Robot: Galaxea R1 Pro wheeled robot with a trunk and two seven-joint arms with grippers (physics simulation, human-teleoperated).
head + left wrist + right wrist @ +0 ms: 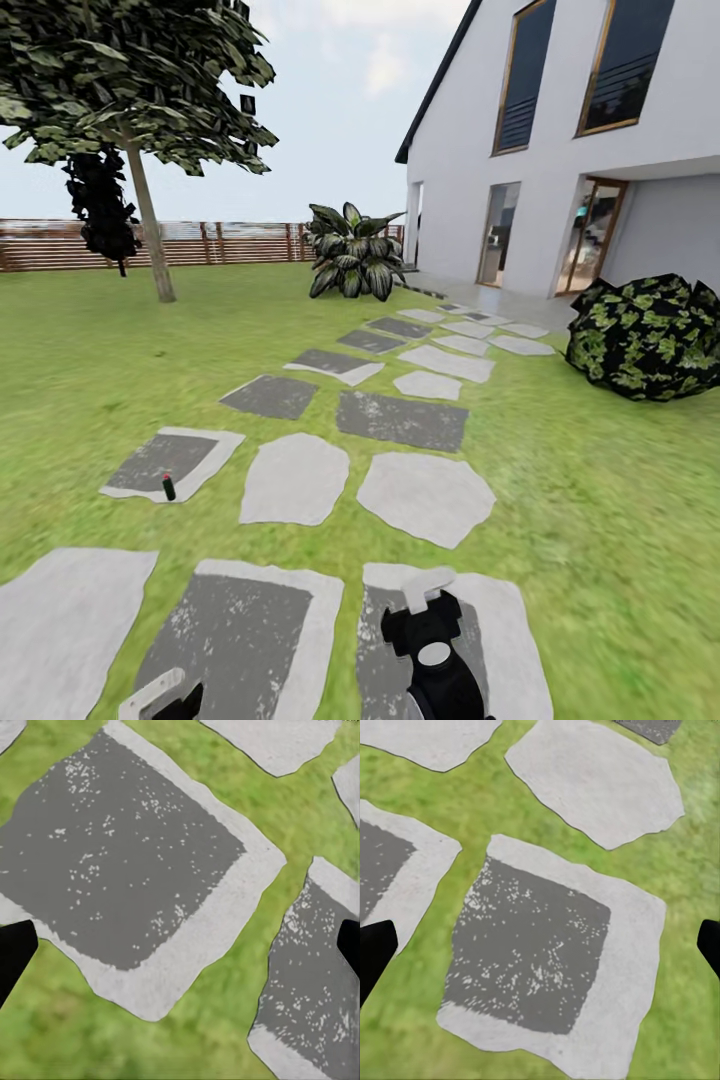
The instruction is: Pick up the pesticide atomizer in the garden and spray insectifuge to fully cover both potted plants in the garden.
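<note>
The pesticide atomizer (168,486) is a small dark bottle standing upright on a grey stepping stone (172,462) in the garden lawn, ahead and to my left. My left gripper (163,696) hangs at the lower left edge of the head view, well short of the bottle. Its dark fingertips (15,954) stand wide apart over a grey stone, so it is open and empty. My right gripper (426,592) hovers above a nearer stone, also open, with only stone and grass between its fingertips (373,954). The potted plants are out of view.
Stepping stones (402,420) run across the lawn toward a white house (560,150). A large leafy plant (352,252) stands at the far end, a round dark bush (650,335) at right, a tree (150,230) and a brown slatted fence (230,243) at back left.
</note>
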